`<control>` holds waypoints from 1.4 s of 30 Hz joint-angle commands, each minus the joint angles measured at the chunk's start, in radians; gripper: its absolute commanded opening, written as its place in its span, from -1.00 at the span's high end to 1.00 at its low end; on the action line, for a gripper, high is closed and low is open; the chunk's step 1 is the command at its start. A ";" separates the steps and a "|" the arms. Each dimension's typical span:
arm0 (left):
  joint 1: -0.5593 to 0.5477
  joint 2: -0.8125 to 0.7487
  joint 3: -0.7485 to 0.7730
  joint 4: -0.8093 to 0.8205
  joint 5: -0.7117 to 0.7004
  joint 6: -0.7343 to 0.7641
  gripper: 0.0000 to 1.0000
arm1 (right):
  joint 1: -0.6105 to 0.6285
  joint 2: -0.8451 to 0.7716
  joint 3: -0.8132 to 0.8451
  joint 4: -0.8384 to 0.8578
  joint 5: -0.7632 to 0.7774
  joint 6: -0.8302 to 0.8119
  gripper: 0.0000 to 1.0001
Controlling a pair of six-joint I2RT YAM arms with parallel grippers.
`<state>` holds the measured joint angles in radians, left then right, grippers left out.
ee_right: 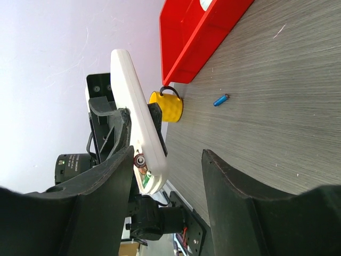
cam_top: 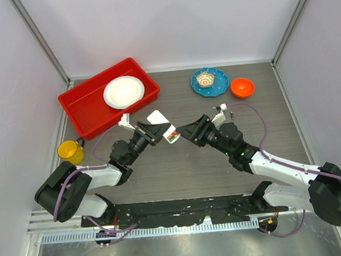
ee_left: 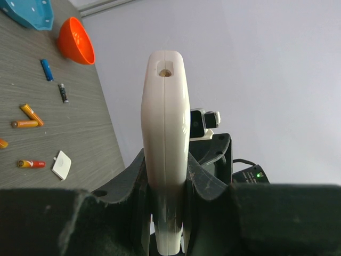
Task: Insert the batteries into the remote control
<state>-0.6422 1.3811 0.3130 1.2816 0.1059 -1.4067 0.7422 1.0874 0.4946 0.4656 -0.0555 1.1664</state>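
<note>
Two robot arms meet above a grey table [cam_top: 179,174], the left one holding up the white remote control [cam_top: 158,116].
The left gripper [cam_top: 152,132] pinches the remote across its flat faces, lifted clear of the table near its middle. The right gripper [cam_top: 187,130] has its jaws spread, one end of the remote between them. Loose batteries [ee_left: 25,124] lie scattered on the table.
</note>
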 commanded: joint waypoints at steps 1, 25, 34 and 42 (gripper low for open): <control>-0.005 -0.007 0.012 0.265 -0.002 0.003 1.00 | -0.004 0.002 -0.013 0.057 -0.006 0.009 -0.16; -0.007 -0.017 0.043 0.265 -0.025 0.005 0.99 | 0.014 0.063 -0.016 0.096 -0.043 0.015 0.21; -0.011 -0.022 0.055 0.265 -0.048 0.008 1.00 | 0.032 0.085 -0.016 0.108 -0.041 0.016 0.28; -0.019 -0.025 0.060 0.265 -0.077 0.011 1.00 | 0.043 0.101 -0.016 0.122 -0.037 0.021 0.41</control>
<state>-0.6472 1.3811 0.3141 1.2366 0.0647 -1.4017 0.7589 1.1671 0.4782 0.5999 -0.0677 1.1893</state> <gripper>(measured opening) 0.266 0.359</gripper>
